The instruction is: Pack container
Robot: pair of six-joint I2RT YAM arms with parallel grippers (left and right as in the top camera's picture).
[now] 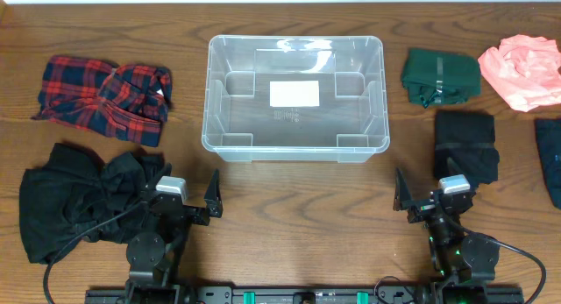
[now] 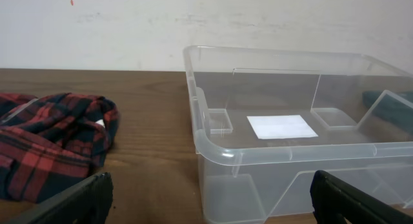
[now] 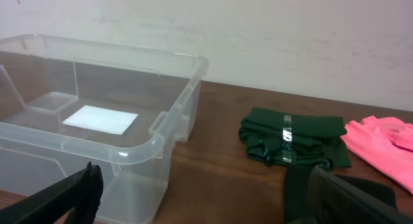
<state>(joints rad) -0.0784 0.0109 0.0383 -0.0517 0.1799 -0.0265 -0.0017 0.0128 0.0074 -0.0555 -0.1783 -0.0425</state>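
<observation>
The clear container [image 1: 215, 94] stands empty at the middle back of the table, a white label [image 1: 294, 94] on its base. My left gripper [image 1: 178, 192] sits near the front edge, left of centre, open with nothing between its fingers. In the left wrist view the left gripper [image 2: 210, 198] faces the container's [image 2: 284, 150] near left corner. My right gripper [image 1: 438, 194] rests at the front right, also open and empty. In the right wrist view the right gripper [image 3: 205, 185] looks past the container's [image 3: 161, 143] right corner.
A red plaid shirt [image 1: 105, 94] lies at the back left and a crumpled black garment [image 1: 83, 199] beside the left arm. On the right are a folded dark green cloth [image 1: 441, 76], a pink cloth [image 1: 524, 69], a folded black cloth [image 1: 466, 144] and a dark cloth [image 1: 550, 168] at the edge.
</observation>
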